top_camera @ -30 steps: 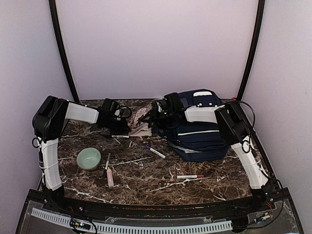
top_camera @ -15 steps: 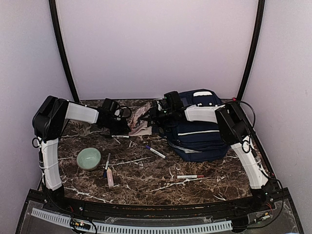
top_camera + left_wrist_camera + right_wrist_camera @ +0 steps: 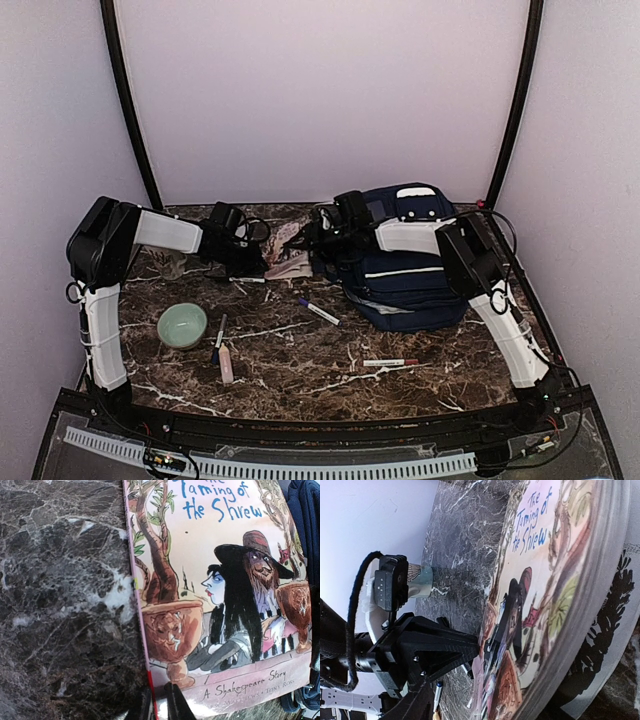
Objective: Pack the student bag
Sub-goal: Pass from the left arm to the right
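Observation:
The navy student bag (image 3: 410, 270) lies at the back right of the marble table, and its fabric shows at the edge of the left wrist view (image 3: 306, 510). An illustrated book, "The Taming of the Shrew" (image 3: 225, 580), rests tilted just left of the bag (image 3: 290, 262). My left gripper (image 3: 159, 694) is shut on the book's lower corner by the spine, one finger on the cover. My right gripper (image 3: 322, 237) hovers at the book's bag-side edge. In the right wrist view its dark finger (image 3: 407, 702) stands apart from the cover (image 3: 540, 570), so the jaws are open around the book.
A green bowl (image 3: 182, 325) sits front left. A pink tube (image 3: 226, 365) and a pen lie beside it. A purple-capped marker (image 3: 320, 312) lies mid-table and a red-tipped pen (image 3: 390, 362) lies nearer the front. A small cup (image 3: 420, 580) stands behind the left arm.
My right gripper's jaws have widened and its wrist has shifted slightly to the left. The book's raised side sits a little lower. The left gripper keeps its hold.

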`<state>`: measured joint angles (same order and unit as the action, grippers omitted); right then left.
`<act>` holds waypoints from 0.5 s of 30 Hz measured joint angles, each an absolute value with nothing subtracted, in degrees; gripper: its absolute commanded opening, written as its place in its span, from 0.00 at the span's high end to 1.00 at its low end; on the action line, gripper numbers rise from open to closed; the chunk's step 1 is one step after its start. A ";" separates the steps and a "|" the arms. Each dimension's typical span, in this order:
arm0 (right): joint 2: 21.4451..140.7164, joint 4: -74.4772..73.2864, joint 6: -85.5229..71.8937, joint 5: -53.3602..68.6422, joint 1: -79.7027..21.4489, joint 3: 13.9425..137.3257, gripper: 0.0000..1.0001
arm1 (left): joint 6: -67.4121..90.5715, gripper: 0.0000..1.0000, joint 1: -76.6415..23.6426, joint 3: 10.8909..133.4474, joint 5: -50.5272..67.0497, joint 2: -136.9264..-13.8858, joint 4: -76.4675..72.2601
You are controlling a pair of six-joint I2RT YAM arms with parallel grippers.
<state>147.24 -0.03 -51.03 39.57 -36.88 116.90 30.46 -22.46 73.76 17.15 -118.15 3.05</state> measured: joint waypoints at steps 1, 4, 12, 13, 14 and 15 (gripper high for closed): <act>147.68 -0.08 -51.00 39.57 -36.88 117.32 0.41 | 30.46 0.87 -22.46 73.76 17.15 -118.15 3.05; 148.73 0.47 -51.22 40.05 -36.88 118.26 0.39 | 30.46 0.87 -22.46 73.76 17.32 -118.15 3.05; 151.72 16.05 -59.20 49.43 -37.47 118.56 0.40 | 30.44 0.87 -22.59 73.76 17.93 -118.17 3.07; 151.85 18.04 -60.40 50.46 -37.67 118.56 0.41 | 30.44 0.87 -22.61 73.76 18.09 -118.17 3.07; 151.87 19.44 -61.25 51.48 -37.91 118.56 0.42 | 30.44 0.87 -22.63 73.78 18.22 -118.17 3.07; 151.85 20.73 -61.98 52.25 -38.15 118.56 0.42 | 30.44 0.87 -22.63 73.80 18.39 -118.17 3.05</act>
<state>151.85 20.73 -61.98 52.25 -38.15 118.56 30.44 -22.63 73.80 18.39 -118.17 3.05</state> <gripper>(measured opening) 0.595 0.129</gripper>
